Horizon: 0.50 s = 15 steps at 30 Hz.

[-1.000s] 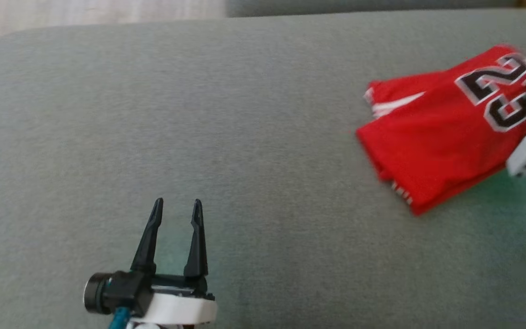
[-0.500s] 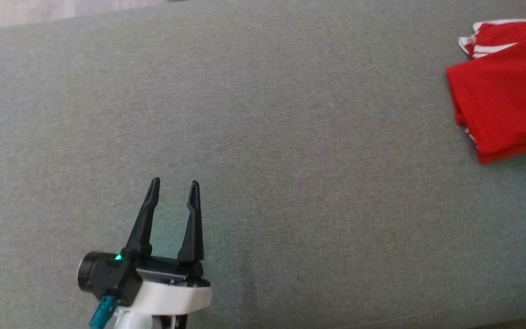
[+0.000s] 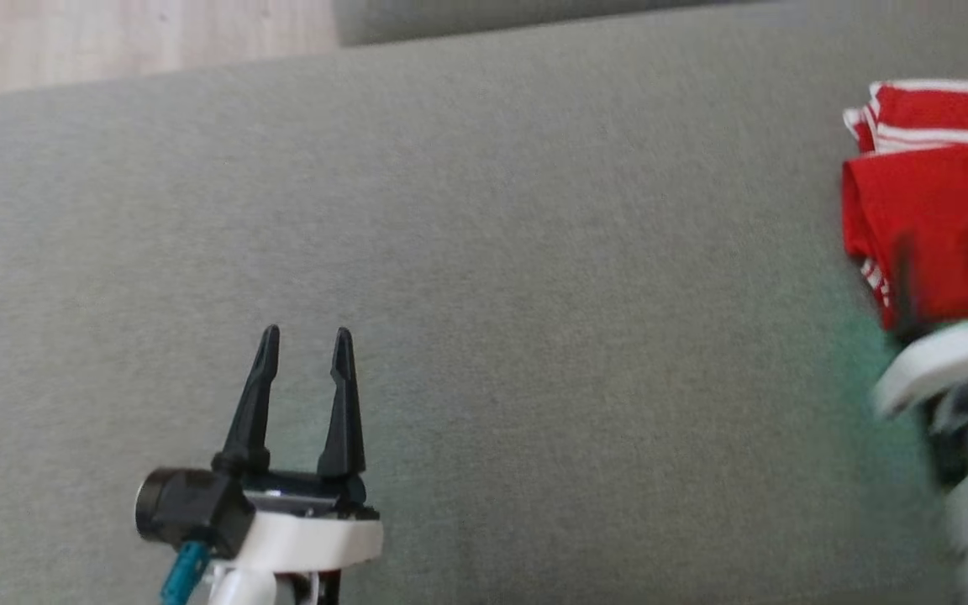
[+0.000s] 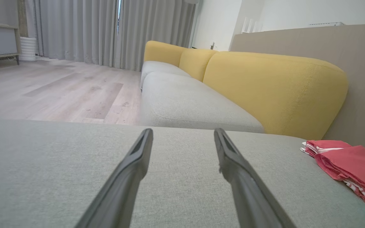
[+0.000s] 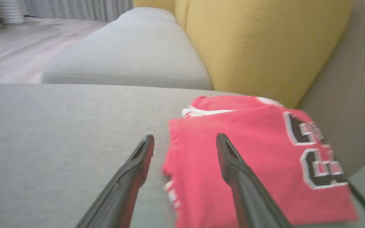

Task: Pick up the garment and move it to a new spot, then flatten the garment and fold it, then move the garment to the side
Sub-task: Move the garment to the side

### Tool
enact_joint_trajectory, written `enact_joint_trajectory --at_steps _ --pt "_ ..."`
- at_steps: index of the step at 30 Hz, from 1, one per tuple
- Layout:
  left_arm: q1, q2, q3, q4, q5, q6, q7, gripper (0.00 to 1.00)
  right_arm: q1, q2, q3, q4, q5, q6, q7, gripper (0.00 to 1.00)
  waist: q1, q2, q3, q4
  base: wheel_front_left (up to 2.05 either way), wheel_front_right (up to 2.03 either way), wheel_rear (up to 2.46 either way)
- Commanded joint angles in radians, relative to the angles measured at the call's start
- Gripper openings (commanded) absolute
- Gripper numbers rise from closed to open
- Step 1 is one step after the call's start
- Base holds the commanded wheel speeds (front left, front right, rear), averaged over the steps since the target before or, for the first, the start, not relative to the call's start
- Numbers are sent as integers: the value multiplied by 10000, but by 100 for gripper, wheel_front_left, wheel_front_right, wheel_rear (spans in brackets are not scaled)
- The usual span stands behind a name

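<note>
Lying folded on the grey cushion (image 3: pixel 484 252), the red garment (image 5: pixel 258 164) sits just ahead of the right gripper (image 5: pixel 185 137), which is spread wide and clasping nothing. The left gripper (image 3: pixel 306 336), likewise spread and empty, has the garment well off to its right.

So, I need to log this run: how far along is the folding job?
Done, by the look of it: the garment lies folded flat, number up, at the right side of the grey cushion. In hand: nothing; the right gripper stands open at its near edge, and the left gripper is open, well away. Left: probably just pulling the right arm clear.
</note>
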Motion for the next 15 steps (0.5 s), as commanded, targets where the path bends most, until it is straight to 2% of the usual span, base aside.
enact_joint_trajectory --at_steps 1,8,15 --pt "46 -34 256 -251 89 57 -51 100 79 -36 424 -467 172 -7 -239 100 0 0 -398 337 0 0 0" --pt "594 -34 345 -16 572 360 -51 100 1985 360 2169 -1755 1464 -7 -991 100 0 0 -1290 1032 0 0 0" --pt "1291 -34 658 -88 772 493 -51 100 4111 1069 1869 -4492 1839 -7 -1025 100 0 0 -1972 1445 0 0 0"
